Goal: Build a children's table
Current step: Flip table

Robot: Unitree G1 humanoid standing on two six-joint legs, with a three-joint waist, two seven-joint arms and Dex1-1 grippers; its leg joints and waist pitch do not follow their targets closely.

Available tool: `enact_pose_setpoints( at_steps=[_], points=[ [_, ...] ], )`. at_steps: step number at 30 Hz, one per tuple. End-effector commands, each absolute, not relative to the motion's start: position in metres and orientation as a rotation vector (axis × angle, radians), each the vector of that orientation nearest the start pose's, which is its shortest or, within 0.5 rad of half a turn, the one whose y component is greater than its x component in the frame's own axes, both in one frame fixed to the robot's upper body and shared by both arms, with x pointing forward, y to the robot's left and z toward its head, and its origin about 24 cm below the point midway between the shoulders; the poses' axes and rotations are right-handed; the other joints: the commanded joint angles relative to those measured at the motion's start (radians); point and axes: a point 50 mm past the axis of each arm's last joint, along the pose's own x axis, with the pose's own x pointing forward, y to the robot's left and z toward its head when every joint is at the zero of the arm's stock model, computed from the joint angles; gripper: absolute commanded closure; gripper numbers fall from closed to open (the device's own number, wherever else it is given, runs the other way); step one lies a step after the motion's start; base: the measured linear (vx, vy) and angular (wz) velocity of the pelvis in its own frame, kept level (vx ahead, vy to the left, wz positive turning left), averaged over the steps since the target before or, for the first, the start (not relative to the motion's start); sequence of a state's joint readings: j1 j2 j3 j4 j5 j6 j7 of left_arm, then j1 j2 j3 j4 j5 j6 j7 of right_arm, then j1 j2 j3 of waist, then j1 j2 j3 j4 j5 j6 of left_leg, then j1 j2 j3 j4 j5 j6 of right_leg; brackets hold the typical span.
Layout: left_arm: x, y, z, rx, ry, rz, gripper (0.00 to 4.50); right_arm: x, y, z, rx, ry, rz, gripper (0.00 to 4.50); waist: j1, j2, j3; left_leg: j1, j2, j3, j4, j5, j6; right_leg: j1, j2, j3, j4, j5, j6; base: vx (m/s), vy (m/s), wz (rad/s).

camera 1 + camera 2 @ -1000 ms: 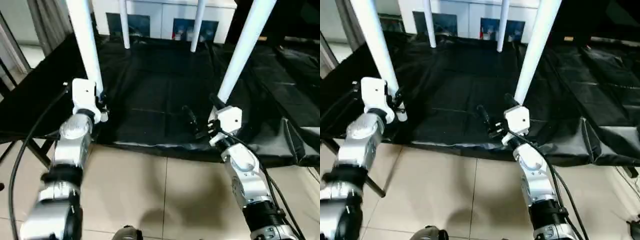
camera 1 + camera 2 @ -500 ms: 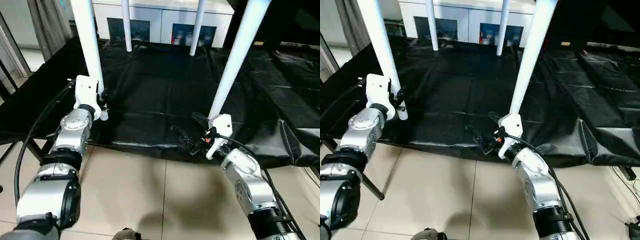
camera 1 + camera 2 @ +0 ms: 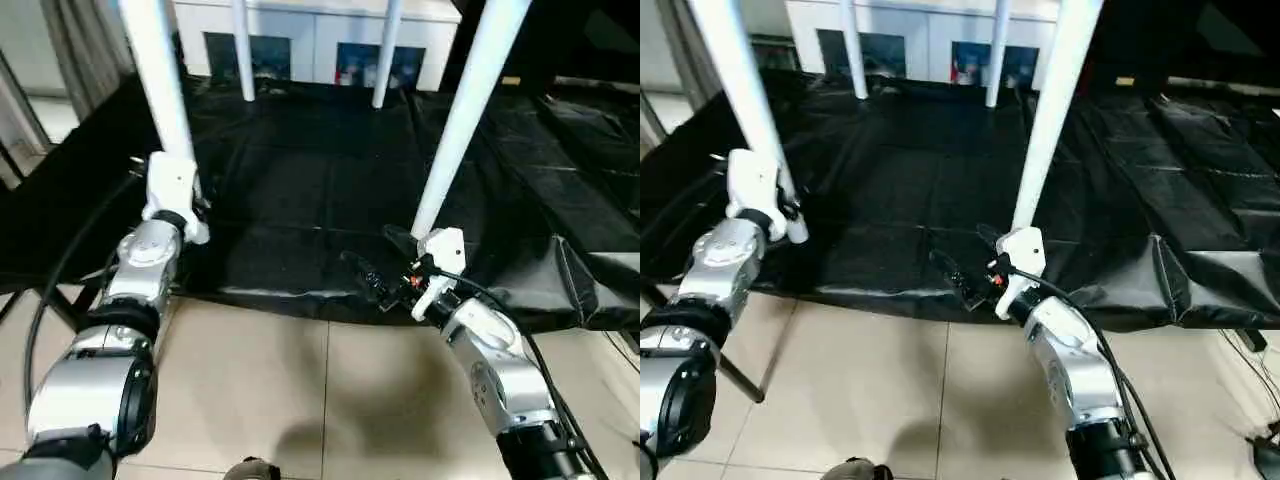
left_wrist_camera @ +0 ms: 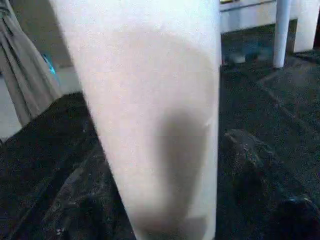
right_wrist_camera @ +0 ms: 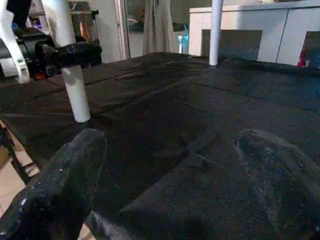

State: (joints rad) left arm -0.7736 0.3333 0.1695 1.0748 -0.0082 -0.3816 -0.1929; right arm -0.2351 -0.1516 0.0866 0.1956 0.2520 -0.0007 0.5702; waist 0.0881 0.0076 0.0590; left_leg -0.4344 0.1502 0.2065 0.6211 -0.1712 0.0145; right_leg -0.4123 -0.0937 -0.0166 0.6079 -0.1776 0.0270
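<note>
Head views: children's table is standing on four long white tapered plastic tube legs on the black sheet-covered platform [image 3: 300, 190]; tabletop isn't visible. Left gripper [image 3: 790, 212] is sitting around the near-left leg [image 3: 160, 100] close to its foot, fingers flanking it; can't tell if they're clamping or loose. Right gripper [image 3: 376, 268] is hanging wide open and empty just left of the near-right leg [image 3: 462, 115], off it. Far legs [image 3: 242, 50] are planted by the white glass-door cabinet [image 3: 320, 40]. My read: final release. Advice: open fully, back straight off, don't nudge the leg.
</note>
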Motion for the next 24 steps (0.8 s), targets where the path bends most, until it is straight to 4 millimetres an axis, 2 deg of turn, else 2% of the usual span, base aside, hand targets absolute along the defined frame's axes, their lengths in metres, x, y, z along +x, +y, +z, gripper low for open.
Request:
enact_pose_setpoints(
  at_steps=[1,2,3,4,6,8,9,10,12,13,14,15,16,17,18,19,20,21,22,23,24],
  points=[
    [0.370,0.224,0.091,0.148,-0.123,-0.053,1.32,0.285,-0.125,0.062,0.084,-0.036,0.684,0.00,-0.001,0.002,-0.083,0.055,0.076,-0.042,-0.097,-0.262,0.011,0.024,-0.057,0.018,-0.046,-0.004,-0.231,0.000,0.000,0.00],
    [0.370,0.224,0.091,0.148,-0.123,-0.053,1.32,0.285,-0.125,0.062,0.084,-0.036,0.684,0.00,-0.002,0.001,-0.082,0.052,0.076,-0.042,-0.098,-0.260,0.017,0.025,-0.057,0.018,-0.047,-0.003,-0.236,0.000,0.000,0.00],
    [0.361,0.225,0.081,0.111,-0.133,-0.049,1.32,0.283,-0.127,0.061,0.079,-0.027,0.675,0.00,0.001,0.004,-0.081,0.055,0.078,-0.042,-0.098,-0.263,0.019,0.025,-0.058,0.018,-0.046,-0.010,-0.241,0.000,0.000,0.00],
    [0.358,0.226,0.078,0.109,-0.133,-0.043,1.32,0.282,-0.128,0.060,0.079,-0.026,0.674,0.00,-0.001,0.001,-0.078,0.052,0.078,-0.041,-0.100,-0.278,0.021,0.024,-0.056,0.018,-0.049,-0.028,-0.236,0.000,0.000,0.00],
    [0.352,0.228,0.071,0.078,-0.126,-0.034,1.32,0.280,-0.128,0.060,0.085,-0.026,0.675,0.00,-0.002,0.002,-0.077,0.054,0.079,-0.041,-0.102,-0.303,0.017,0.022,-0.056,0.019,-0.053,-0.060,-0.229,0.000,0.000,0.00],
    [0.343,0.230,0.064,0.053,-0.139,-0.018,1.32,0.277,-0.127,0.060,0.096,-0.031,0.677,0.00,-0.004,0.002,-0.071,0.059,0.081,-0.044,-0.110,-0.399,-0.025,0.015,-0.058,0.022,-0.066,-0.190,-0.204,0.000,0.000,0.00],
    [0.343,0.230,0.064,0.053,-0.139,-0.018,1.32,0.277,-0.127,0.060,0.096,-0.031,0.677,0.00,-0.004,0.002,-0.071,0.059,0.081,-0.044,-0.110,-0.399,-0.025,0.015,-0.058,0.022,-0.066,-0.190,-0.204,0.000,0.000,0.00],
    [0.330,0.231,0.058,0.027,-0.167,-0.016,1.32,0.274,-0.126,0.060,0.110,-0.036,0.663,0.00,-0.004,0.003,-0.070,0.065,0.081,-0.046,-0.113,-0.453,-0.054,0.008,-0.056,0.024,-0.071,-0.257,-0.181,0.000,0.000,0.00],
    [0.324,0.231,0.055,0.020,-0.181,-0.019,1.32,0.273,-0.125,0.059,0.117,-0.036,0.657,0.00,-0.006,0.002,-0.064,0.056,0.086,-0.051,-0.120,-0.469,-0.065,0.010,-0.060,0.025,-0.075,-0.277,-0.170,0.000,0.000,0.00],
    [0.319,0.231,0.053,0.016,-0.190,-0.023,1.32,0.272,-0.125,0.059,0.118,-0.036,0.654,0.00,-0.007,0.003,-0.064,0.064,0.083,-0.050,-0.119,-0.511,-0.085,0.000,-0.056,0.026,-0.080,-0.325,-0.151,0.000,0.000,0.00],
    [0.317,0.230,0.053,0.014,-0.194,-0.025,1.32,0.271,-0.125,0.058,0.118,-0.036,0.654,0.00,-0.006,0.007,-0.065,0.068,0.083,-0.051,-0.119,-0.524,-0.094,-0.002,-0.057,0.027,-0.080,-0.333,-0.147,0.000,0.000,0.00],
    [0.317,0.230,0.052,0.013,-0.194,-0.025,1.32,0.271,-0.125,0.058,0.118,-0.036,0.653,0.00,-0.010,0.004,-0.062,0.063,0.082,-0.053,-0.122,-0.543,-0.103,-0.002,-0.056,0.027,-0.084,-0.359,-0.134,0.000,0.000,0.00],
    [0.305,0.228,0.050,-0.016,-0.216,-0.039,1.32,0.268,-0.125,0.057,0.115,-0.036,0.643,0.00,-0.007,0.009,-0.062,0.067,0.081,-0.053,-0.121,-0.556,-0.110,-0.005,-0.057,0.027,-0.085,-0.374,-0.128,0.000,0.000,0.00],
    [0.299,0.226,0.049,-0.030,-0.225,-0.046,1.32,0.267,-0.125,0.057,0.112,-0.035,0.633,0.00,-0.009,0.006,-0.058,0.061,0.088,-0.057,-0.127,-0.569,-0.118,0.000,-0.061,0.029,-0.087,-0.382,-0.124,0.000,0.000,0.00],
    [0.299,0.226,0.049,-0.030,-0.225,-0.046,1.32,0.267,-0.125,0.057,0.112,-0.035,0.633,0.00,-0.009,0.006,-0.055,0.059,0.087,-0.059,-0.129,-0.581,-0.119,-0.001,-0.060,0.028,-0.090,-0.399,-0.119,0.000,0.000,0.00],
    [0.280,0.214,0.048,-0.139,-0.223,-0.088,1.32,0.267,-0.136,0.053,0.041,-0.010,0.498,0.00,-0.010,0.008,-0.059,0.074,0.084,-0.058,-0.124,-0.621,-0.138,-0.012,-0.057,0.030,-0.093,-0.432,-0.107,0.000,0.000,0.00],
    [0.277,0.211,0.048,-0.166,-0.217,-0.099,1.32,0.268,-0.139,0.053,0.025,-0.006,0.464,0.00,-0.012,0.007,-0.055,0.065,0.091,-0.063,-0.132,-0.612,-0.145,-0.003,-0.060,0.031,-0.090,-0.415,-0.116,0.000,0.000,0.00],
    [0.271,0.202,0.046,-0.188,-0.187,-0.118,1.32,0.269,-0.145,0.053,0.010,0.004,0.393,0.00,-0.018,0.005,-0.050,0.054,0.086,-0.062,-0.139,-0.622,-0.148,0.004,-0.054,0.023,-0.087,-0.431,-0.110,0.000,0.000,0.00],
    [0.269,0.199,0.046,-0.185,-0.168,-0.124,1.32,0.269,-0.148,0.053,0.011,0.008,0.361,0.00,-0.017,0.003,-0.051,0.061,0.085,-0.059,-0.140,-0.634,-0.150,-0.002,-0.050,0.024,-0.091,-0.444,-0.105,0.000,0.000,0.00],
    [0.266,0.194,0.044,-0.169,-0.139,-0.127,1.32,0.269,-0.151,0.053,0.020,0.014,0.321,0.00,-0.017,0.002,-0.053,0.079,0.078,-0.052,-0.129,-0.641,-0.144,-0.017,-0.047,0.030,-0.106,-0.473,-0.079,0.000,0.000,0.00],
    [0.266,0.194,0.044,-0.169,-0.139,-0.127,1.32,0.269,-0.151,0.053,0.020,0.014,0.321,0.00,-0.017,0.002,-0.052,0.077,0.076,-0.055,-0.129,-0.635,-0.140,-0.014,-0.049,0.031,-0.110,-0.482,-0.071,0.000,0.000,0.00]
  ],
)
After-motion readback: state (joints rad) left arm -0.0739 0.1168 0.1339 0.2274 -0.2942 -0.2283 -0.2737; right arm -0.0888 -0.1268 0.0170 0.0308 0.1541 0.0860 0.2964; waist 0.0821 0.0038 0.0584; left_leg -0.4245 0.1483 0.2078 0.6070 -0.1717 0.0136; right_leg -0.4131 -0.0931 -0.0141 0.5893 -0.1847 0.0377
